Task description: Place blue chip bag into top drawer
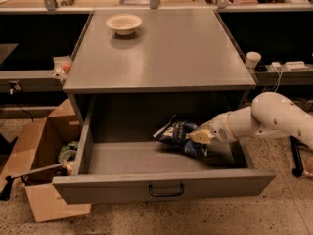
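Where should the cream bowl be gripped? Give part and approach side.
Likely best to pinch the bowl by its near rim, from above: it stands upright and open. The tool is down in the top drawer, holding the blue chip bag.

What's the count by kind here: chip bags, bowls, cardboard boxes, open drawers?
blue chip bag: 1, held by the gripper inside the drawer, towards its right side
bowl: 1, on the cabinet top
cardboard box: 1, on the floor left of the drawer
top drawer: 1, pulled open
Total: 4
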You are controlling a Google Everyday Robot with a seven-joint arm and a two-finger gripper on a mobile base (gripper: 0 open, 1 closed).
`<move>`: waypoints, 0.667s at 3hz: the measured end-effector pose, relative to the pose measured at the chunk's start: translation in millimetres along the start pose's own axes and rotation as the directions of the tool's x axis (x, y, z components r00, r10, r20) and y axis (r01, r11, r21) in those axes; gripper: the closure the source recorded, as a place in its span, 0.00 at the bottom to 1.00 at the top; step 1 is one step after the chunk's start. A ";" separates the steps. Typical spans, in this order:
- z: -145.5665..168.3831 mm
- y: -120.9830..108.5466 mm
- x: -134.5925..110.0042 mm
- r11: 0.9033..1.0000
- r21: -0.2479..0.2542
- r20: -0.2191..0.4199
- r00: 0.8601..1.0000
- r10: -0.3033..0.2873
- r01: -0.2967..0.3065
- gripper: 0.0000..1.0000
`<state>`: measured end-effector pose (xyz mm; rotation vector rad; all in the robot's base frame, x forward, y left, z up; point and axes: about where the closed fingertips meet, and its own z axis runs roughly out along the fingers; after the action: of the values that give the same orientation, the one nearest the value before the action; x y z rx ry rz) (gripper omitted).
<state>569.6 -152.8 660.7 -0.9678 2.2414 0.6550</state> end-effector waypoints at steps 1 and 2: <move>3.5 -9.6 4.5 1.000 0.014 0.004 1.000 0.020 -0.020 0.83; 4.4 -14.2 -0.7 1.000 0.021 0.015 1.000 0.016 -0.017 0.60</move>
<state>582.3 -158.3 655.3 -0.9325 2.2409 0.6429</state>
